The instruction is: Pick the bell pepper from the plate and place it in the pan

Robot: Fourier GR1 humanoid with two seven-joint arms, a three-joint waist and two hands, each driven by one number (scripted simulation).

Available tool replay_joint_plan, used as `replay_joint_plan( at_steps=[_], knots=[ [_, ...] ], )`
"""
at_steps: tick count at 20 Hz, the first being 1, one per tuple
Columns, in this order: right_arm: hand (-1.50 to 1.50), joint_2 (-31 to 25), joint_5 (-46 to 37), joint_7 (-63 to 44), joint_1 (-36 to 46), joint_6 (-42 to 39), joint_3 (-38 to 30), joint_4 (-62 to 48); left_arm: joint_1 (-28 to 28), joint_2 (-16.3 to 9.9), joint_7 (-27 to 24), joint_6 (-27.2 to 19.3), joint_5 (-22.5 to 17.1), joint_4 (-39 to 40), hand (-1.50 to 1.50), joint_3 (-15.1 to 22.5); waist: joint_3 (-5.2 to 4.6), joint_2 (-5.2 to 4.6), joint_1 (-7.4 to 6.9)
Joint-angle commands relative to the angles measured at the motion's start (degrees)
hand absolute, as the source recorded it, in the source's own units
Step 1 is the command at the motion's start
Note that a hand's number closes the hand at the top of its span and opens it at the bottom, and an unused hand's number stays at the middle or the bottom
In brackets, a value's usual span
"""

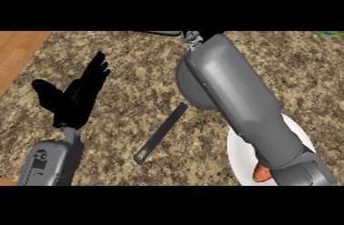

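Observation:
The dark grey pan [183, 85] lies mid-counter, mostly covered by my right forearm; its long handle [160, 134] points toward the lower left. At the lower right is the white plate [235, 149]. An orange-red piece, apparently the bell pepper [259, 172], rests on it, half hidden by my right arm. Only a black sliver of my right hand [164, 33] shows at the top edge, beyond the pan. My left hand [79, 94] stays open at the left, fingers up, apart from everything.
The counter's top is speckled brown stone [128, 64]. A wooden strip [17, 55] runs along the left side. Something green [331, 33] peeks in at the top right corner.

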State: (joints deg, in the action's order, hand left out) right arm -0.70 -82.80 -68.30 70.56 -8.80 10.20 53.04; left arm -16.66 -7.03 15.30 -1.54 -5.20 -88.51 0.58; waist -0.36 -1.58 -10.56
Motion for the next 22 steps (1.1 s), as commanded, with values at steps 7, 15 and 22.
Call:
replay_joint_plan(
  at_steps=[7, 15, 22],
  knots=[
    [1.50, 0.7, 1.0, -16.5, 0.8, 10.2, 2.0, -6.2, 1.0, -1.4, -0.2, -0.9, -0.2, -0.4, 0.00, -2.6, 0.24, 0.80, 4.16],
    [1.50, 0.7, 4.7, -11.9, -6.2, 21.1, 4.3, -7.6, 2.2, -2.6, -0.5, -1.2, -0.6, -0.5, 0.00, -4.6, 0.33, 0.89, 6.37],
    [1.50, 0.7, 4.7, -3.8, -11.0, 33.5, 1.1, -15.9, 3.9, -1.3, -2.9, -1.3, 0.0, 1.0, 0.00, -4.1, 0.35, 0.31, 6.80]
  ],
)
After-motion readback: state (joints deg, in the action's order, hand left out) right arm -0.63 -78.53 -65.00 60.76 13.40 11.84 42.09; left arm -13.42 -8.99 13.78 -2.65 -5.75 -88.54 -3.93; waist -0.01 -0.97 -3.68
